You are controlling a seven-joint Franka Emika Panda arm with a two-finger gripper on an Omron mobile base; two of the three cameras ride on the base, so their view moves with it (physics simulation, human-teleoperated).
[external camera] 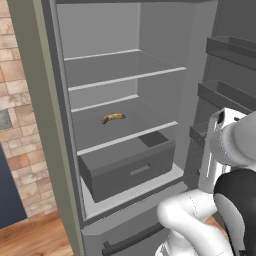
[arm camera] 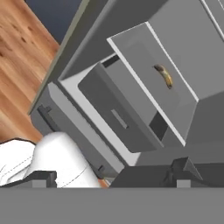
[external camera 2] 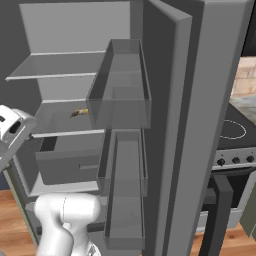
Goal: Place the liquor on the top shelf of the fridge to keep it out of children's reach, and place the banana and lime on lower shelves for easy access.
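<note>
The fridge [external camera: 200,60] stands open with a plain grey inside. The banana [external camera: 113,117] lies alone on the lower shelf [external camera: 147,117], just above the drawer; it also shows as the banana [external camera 2: 79,113] and the banana [arm camera: 165,75]. The top shelf [external camera: 120,67] is bare. My gripper [arm camera: 113,176] is open with nothing between its dark fingertips [arm camera: 183,168]. It hangs outside the fridge, in front of it, well back from the banana. The liquor and the lime are out of view.
A boxy grey drawer [external camera: 130,167] sits pulled forward under the lower shelf. Door bins [external camera 2: 120,85] line the open door on the right. A stove [external camera 2: 230,135] stands beyond the door. A brick wall [external camera: 20,100] and wooden floor [external camera: 35,237] lie left.
</note>
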